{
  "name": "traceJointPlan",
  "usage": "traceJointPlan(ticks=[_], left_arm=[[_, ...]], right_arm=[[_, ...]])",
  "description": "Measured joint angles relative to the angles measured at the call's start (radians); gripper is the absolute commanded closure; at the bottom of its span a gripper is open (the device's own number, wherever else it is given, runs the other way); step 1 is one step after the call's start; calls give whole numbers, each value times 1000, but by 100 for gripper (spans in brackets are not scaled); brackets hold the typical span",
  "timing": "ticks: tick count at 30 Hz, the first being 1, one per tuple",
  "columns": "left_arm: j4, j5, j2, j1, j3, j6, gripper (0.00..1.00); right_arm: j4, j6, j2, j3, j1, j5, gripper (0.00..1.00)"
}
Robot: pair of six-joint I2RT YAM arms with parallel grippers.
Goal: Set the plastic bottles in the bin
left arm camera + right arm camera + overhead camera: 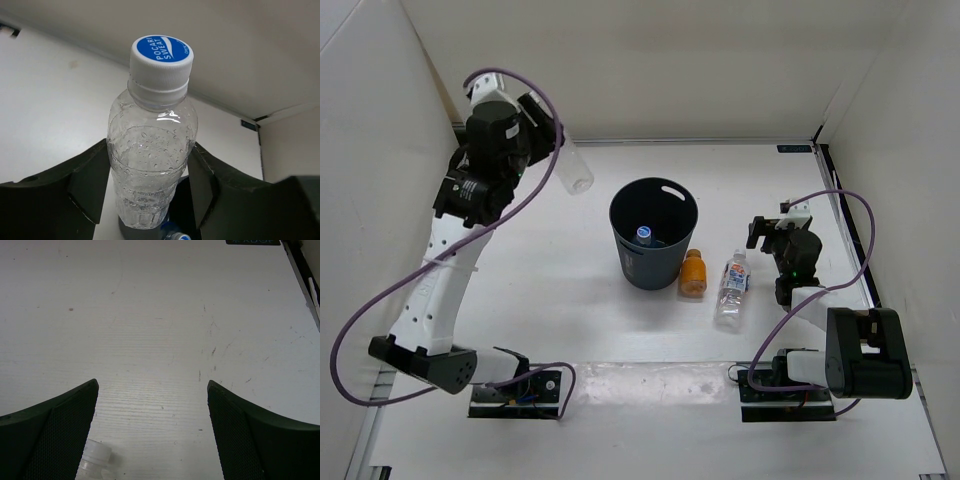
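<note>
Plastic bottles: 4 in view, 1 already in the bin.

Far L: plain clear bottle (576, 170) is pinched in the L jaws, pads (85, 185) tight on both sides of its body, approx mid-height. Its white cap w/ blue top (162, 56) points toward the wrist camera, and droplets cling inside the clear wall. From above it sits tilted, L of & behind the bin (654, 268), apart from the rim and not over the mouth. L arm (470, 200) is reared up on that side.

Centre: bin stands upright on the surface (570, 310), oval handle cutout at the far rim. Inside it, a blue-cap bottle (645, 236), cap up, near the middle.

Just R of the bin: short orange bottle (692, 275), close against the bin's lower R side; can't tell if they touch. Next R, labelled bottle (733, 290), clear w/ white colourful label, just beside the orange one w/ a small gap. Can't tell whether these 2 are upright or lying.

Far R: R jaws are spread wide w/ nothing between them, near the labelled bottle & R of it. Wrist view shows both R pads (250, 435) over bare surface, plus a pale bottle cap (96, 460) at the lower L, next to the L pad.
</note>
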Motion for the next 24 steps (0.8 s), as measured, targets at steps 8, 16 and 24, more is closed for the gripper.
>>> traceJointPlan(ticks=[8, 16, 24], left_arm=[[148, -47, 146, -240, 175, 196, 45], [223, -55, 249, -376, 129, 262, 44], [266, -73, 262, -417, 83, 275, 40]], right_arm=[[0, 0, 0, 0, 0, 0, 10], [0, 0, 0, 0, 0, 0, 10], [0, 0, 0, 0, 0, 0, 10]])
